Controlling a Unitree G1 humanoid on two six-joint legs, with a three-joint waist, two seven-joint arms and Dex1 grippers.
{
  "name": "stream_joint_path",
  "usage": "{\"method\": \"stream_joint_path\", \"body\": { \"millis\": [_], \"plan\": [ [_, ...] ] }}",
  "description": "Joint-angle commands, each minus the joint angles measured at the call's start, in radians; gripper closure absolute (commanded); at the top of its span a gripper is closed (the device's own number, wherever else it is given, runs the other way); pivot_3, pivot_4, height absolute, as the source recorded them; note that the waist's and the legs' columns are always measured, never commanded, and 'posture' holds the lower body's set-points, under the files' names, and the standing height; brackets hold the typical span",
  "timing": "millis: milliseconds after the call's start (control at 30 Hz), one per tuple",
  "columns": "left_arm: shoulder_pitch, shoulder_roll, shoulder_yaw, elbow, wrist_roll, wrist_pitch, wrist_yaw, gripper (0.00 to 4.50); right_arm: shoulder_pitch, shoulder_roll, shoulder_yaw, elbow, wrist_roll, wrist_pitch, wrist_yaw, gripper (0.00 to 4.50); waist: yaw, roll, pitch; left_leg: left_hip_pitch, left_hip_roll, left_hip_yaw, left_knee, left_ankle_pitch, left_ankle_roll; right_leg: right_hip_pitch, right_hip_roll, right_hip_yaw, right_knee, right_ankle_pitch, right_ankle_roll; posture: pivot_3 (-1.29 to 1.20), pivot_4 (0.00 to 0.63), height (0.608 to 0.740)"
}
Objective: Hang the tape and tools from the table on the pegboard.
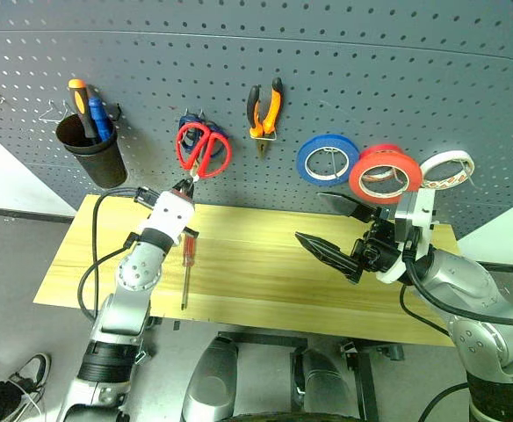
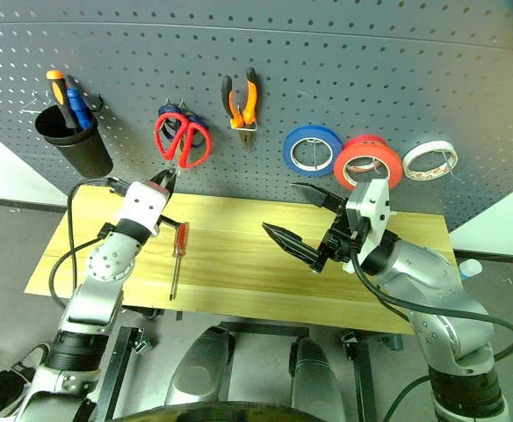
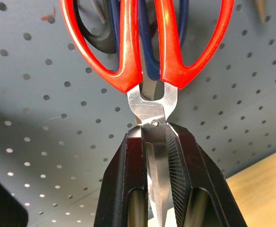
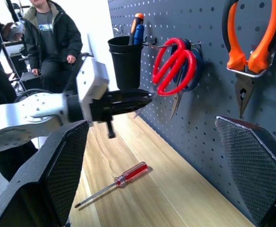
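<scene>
Red-handled scissors [image 1: 203, 149] hang on the grey pegboard [image 1: 344, 79], handles up on a hook, with a blue-handled pair just behind them. The left gripper [image 1: 184, 185] is clamped on their steel blades: in the left wrist view both black fingers [image 3: 128, 179] press the blades just below the pivot screw, with no gap showing.

The right gripper [image 2: 302, 221] hangs above the wooden table [image 1: 265, 264] with its two fingers spread wide and nothing between them, touching nothing.

To the right of the scissors on the board hang the pliers [image 1: 265, 111] with orange-and-black handles, nose down on a wire hook. Further right are a blue roll [image 1: 327, 159], then the red tape [image 1: 385, 173] just beside it, then a white roll [image 1: 447, 169].

A slim red-handled screwdriver [image 2: 177, 257] lies flat on the table, near the left arm and apart from both grippers.

A black cup [image 1: 92, 149] at the left of the board holds two other screwdrivers. A seated person [image 4: 50, 33] shows in the right wrist view.
</scene>
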Motion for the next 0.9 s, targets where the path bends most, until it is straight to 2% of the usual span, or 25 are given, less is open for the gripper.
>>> {"method": "stream_joint_path", "body": {
  "millis": [33,333,567,733,767,900],
  "plan": [
    [-0.061,-0.011,-0.017,0.087,0.017,-0.051,0.021,4.24,-0.005,-0.01,-0.007,-0.04,0.012,-0.013,0.002,0.0,-0.001,0.0,-0.002,0.0,0.0,0.0,0.0,0.0,0.0,0.0,0.0,0.0,0.0,0.0,0.0,0.28,0.143,0.677],
    [-0.153,-0.032,-0.004,0.283,0.023,-0.116,0.081,4.24,0.003,-0.014,-0.004,-0.039,-0.005,-0.019,-0.002,0.0,-0.002,0.0,-0.019,0.001,0.0,0.0,0.0,0.0,0.0,0.0,0.0,0.0,0.0,0.0,0.0,0.27,0.13,0.677],
    [-0.152,-0.046,0.01,0.304,0.007,-0.123,0.093,1.93,-0.002,-0.007,-0.017,-0.041,0.005,-0.028,-0.006,0.0,-0.002,0.0,-0.023,0.001,0.0,0.0,0.0,0.0,0.0,0.0,0.0,0.0,0.0,0.0,0.0,0.27,0.126,0.677],
    [-0.137,-0.046,0.029,0.305,-0.018,-0.022,0.07,0.2,-0.03,0.011,-0.042,-0.046,0.057,-0.026,-0.031,0.0,-0.003,0.0,-0.026,0.001,0.0,0.0,0.0,0.0,0.0,0.0,0.0,0.0,0.0,0.001,0.0,0.28,0.122,0.677],
    [-0.124,-0.042,0.037,0.289,-0.027,0.002,0.064,0.04,-0.043,0.014,-0.055,-0.051,0.085,-0.022,-0.04,0.0,-0.004,0.0,-0.026,0.001,0.0,0.0,0.0,0.0,0.0,0.0,0.0,0.0,0.0,0.001,0.0,0.28,0.122,0.677],
    [-0.044,-0.011,0.064,0.205,-0.041,0.044,0.047,0.04,-0.077,0.007,-0.082,-0.073,0.171,-0.002,-0.067,0.0,-0.006,0.0,-0.028,0.001,0.0,0.0,0.0,0.0,0.0,0.0,0.0,0.0,0.001,0.001,0.0,0.28,0.121,0.677]
  ]
}}
